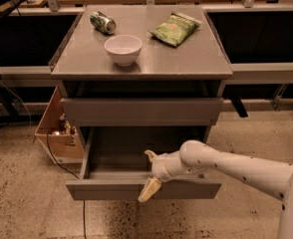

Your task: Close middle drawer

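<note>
The middle drawer (106,189) is the wide, shallow grey one, pulled far out of the grey cabinet (76,63), and its inside looks bare. My gripper (150,175) is at the drawer's front panel, a little right of its middle. The fingers are spread: the upper one (150,156) is over the inside of the drawer and the lower one (149,190) hangs in front of the panel. The white arm reaches in from the right. The taller top drawer front (141,111) sits above, nearly flush with the cabinet. The lowest drawer is hidden.
On the cabinet top stand a white bowl (123,49), a lying can (102,22) and a green chip bag (175,29). A cardboard box (57,128) with a cable sits on the floor at the cabinet's left. Dark shelving runs behind.
</note>
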Available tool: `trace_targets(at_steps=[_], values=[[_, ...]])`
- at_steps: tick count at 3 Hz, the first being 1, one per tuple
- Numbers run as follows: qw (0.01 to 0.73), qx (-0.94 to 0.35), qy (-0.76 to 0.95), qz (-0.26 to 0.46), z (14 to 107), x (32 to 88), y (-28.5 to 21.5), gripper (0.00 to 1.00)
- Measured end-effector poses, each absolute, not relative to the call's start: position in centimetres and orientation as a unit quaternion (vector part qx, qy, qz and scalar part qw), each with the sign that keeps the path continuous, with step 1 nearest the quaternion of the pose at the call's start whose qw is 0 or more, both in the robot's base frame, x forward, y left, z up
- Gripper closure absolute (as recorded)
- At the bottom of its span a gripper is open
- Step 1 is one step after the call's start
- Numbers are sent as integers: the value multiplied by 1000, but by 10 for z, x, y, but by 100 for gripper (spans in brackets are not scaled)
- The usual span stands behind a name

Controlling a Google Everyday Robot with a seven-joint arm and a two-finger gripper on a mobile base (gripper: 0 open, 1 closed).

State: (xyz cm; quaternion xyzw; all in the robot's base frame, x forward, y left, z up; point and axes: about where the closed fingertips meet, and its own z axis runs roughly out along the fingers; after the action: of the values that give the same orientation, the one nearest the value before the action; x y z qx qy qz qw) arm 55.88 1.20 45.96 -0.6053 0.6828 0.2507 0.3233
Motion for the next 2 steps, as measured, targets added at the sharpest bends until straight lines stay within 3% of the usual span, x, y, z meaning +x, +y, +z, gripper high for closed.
trace_targets(at_steps=[2], values=[[333, -604, 679, 252, 455, 581, 31, 47]])
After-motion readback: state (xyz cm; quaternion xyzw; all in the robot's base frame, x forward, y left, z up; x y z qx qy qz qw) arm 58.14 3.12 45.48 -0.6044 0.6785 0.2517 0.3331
